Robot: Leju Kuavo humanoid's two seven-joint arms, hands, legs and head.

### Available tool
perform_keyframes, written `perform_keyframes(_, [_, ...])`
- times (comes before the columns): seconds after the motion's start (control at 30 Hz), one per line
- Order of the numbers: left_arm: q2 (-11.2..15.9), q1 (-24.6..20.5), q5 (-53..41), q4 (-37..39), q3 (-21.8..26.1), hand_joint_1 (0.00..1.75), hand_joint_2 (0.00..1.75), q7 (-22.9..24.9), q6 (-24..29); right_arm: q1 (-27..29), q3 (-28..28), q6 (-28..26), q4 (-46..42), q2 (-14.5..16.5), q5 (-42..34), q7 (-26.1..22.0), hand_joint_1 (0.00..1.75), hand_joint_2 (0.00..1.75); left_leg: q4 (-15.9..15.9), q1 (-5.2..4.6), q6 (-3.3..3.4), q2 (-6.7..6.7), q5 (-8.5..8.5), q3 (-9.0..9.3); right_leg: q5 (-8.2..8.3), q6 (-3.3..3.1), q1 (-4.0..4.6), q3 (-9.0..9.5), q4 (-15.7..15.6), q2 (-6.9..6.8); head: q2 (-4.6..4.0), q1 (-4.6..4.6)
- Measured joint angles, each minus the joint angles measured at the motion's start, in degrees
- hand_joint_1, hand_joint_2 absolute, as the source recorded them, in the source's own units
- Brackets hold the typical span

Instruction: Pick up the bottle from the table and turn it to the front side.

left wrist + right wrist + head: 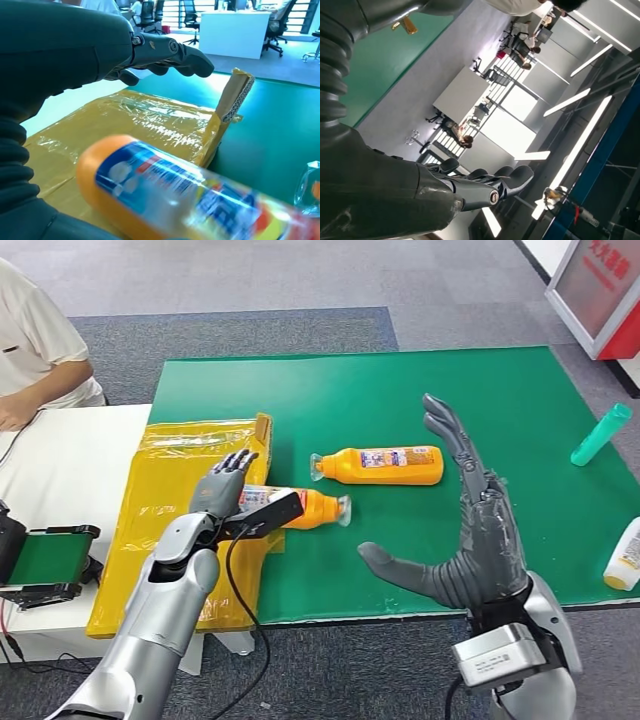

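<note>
The nearer orange bottle (317,508) is lying on its side on the green mat (362,390), its base over the edge of the yellow-taped cardboard and its clear cap pointing toward the robot's right. Its long axis is running across the table, roughly parallel to the near edge. In the left wrist view this orange bottle (181,195) is lying directly beneath the palm, label showing.

The left hand (223,485) is hovering over the bottle's base end with fingers extended and apart, holding nothing; whether it is touching the bottle cannot be told. The left hand (158,52) is showing the same spread in its wrist view. It is plainly the nearer hand.

The right hand (472,540) is raised over the near edge of the mat, well apart from the bottle, fingers wide and thumb out, empty; the right hand (482,187) is pointing at the ceiling.

A second orange bottle (381,465) is lying just beyond the first, parallel, with a narrow gap. Judged: a grasp needs fingers closing across the short axis, and the taped cardboard could snag. Open mat is lying toward the centre; a teal bottle (601,434) and a white bottle (625,558) are sitting well clear at the right edge.
</note>
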Motion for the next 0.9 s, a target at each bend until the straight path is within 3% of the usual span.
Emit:
perform_keyframes(0.53, [0.83, -0.37, -0.19, 0.43, 0.83, 0.0, 0.0, -0.12, 0.48, -0.59, -1.08, -0.31, -0.79, 0.0, -0.37, -0.83, 0.0, 1.75, 0.0, 0.0, 0.0, 0.0, 0.0, 0.0, 0.0, 0.0, 0.0, 0.0, 0.0, 0.0, 0.0, 0.0])
perform_keyframes(0.73, [0.52, 0.9, 7.49, -2.17, 2.75, 0.0, 0.0, -5.08, 1.72, -0.57, -1.15, -0.25, -0.78, 0.0, -0.32, -0.72, 0.0, 1.75, 0.0, 0.0, 0.0, 0.0, 0.0, 0.0, 0.0, 0.0, 0.0, 0.01, 0.0, 0.0, 0.0, 0.01])
perform_keyframes(0.9, [-0.1, 3.81, 19.58, -9.17, 3.68, 0.0, 0.0, -8.71, -1.43, -0.55, -1.22, 0.02, -0.44, 0.0, -0.72, 0.2, 0.0, 1.75, 0.0, 0.0, 0.0, 0.0, -0.01, -0.01, -0.01, 0.0, 0.0, 0.0, 0.0, 0.0, 0.0, 0.0])
